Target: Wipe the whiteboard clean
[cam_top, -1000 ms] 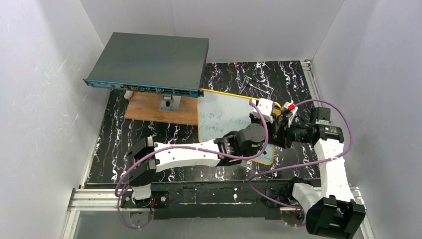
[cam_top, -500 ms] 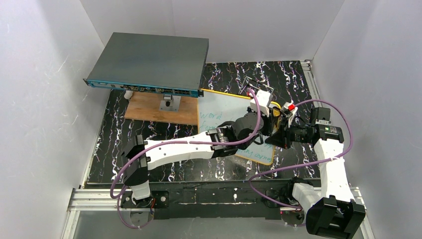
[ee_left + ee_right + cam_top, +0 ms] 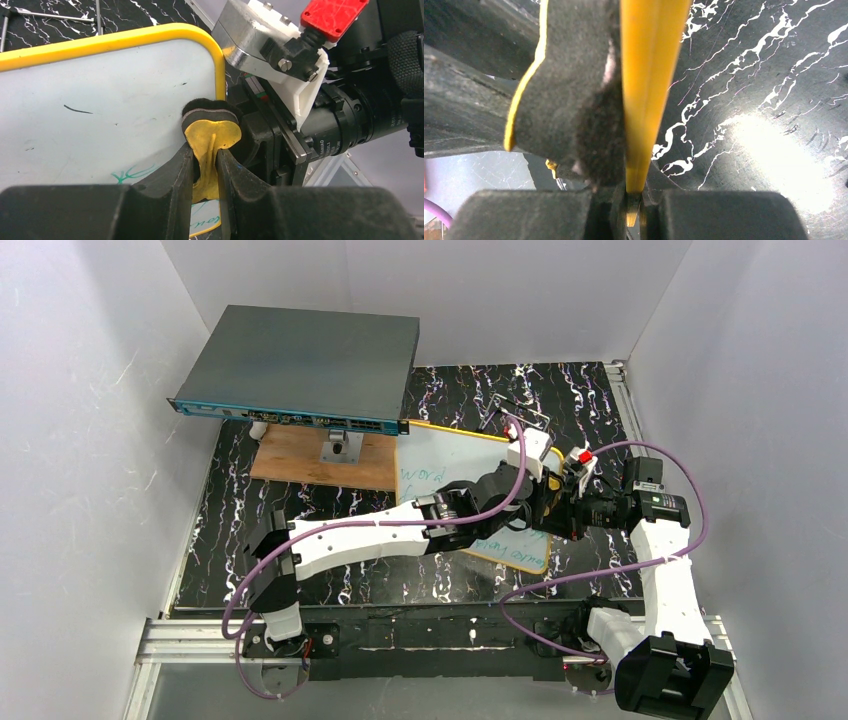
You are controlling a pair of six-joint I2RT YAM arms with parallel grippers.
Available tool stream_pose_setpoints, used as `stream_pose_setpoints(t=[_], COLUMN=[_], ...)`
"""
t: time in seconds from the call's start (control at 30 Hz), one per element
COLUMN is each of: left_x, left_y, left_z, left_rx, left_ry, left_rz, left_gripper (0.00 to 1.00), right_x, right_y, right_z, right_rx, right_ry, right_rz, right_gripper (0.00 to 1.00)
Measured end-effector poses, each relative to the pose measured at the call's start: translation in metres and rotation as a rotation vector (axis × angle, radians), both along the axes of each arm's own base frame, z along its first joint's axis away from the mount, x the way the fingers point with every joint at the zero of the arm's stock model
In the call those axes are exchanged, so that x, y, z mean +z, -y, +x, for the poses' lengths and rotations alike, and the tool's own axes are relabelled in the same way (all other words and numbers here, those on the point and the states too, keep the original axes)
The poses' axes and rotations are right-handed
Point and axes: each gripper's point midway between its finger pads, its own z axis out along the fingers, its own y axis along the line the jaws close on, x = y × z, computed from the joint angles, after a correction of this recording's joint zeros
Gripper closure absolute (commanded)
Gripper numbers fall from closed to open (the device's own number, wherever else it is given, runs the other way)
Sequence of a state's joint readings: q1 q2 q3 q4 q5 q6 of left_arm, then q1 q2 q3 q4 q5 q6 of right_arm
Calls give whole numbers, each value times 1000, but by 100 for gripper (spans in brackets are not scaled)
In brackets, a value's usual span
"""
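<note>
The whiteboard (image 3: 450, 455) is held up over the black table (image 3: 300, 510), and the right gripper (image 3: 634, 200) is clamped on its yellow rim. The left gripper (image 3: 205, 159) squeezes a yellow eraser (image 3: 210, 127) right next to it. A hard push and the eraser could bump that gripper, or the board could slip loose.

Looks like a robotics lab test cell: plain white panel walls (image 3: 80, 440) boxing in a black white-veined bench (image 3: 240, 530), aluminium rail (image 3: 190, 638) up front, purple cables (image 3: 230, 610) trailing off white arms (image 3: 360, 538).
</note>
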State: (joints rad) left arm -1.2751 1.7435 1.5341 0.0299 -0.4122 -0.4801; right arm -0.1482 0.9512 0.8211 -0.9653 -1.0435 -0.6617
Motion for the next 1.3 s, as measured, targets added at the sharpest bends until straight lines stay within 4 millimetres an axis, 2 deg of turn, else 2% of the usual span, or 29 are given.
stream_pose_setpoints(t=[0.27,0.47,0.73,1.17,1.3], left_x=[-7,-1,32,27,17], left_y=[0,0,2,2,-3], left_z=[-7,2,25,24,18], left_rx=[-76,-82,17,-38,-74], left_ry=[-16,31,148,139,106], left_rz=[81,164,162,134,121], left_gripper=[100,100,100,100,100], right_x=[0,0,-1,-1,-1], right_y=[-1,0,1,1,0], right_z=[0,1,1,1,0], right_rx=[9,2,-12,-19,-12], right_ry=[11,10,-10,-21,-20], right_rz=[0,-5,-3,-2,0], right_gripper=[99,99,99,99,99])
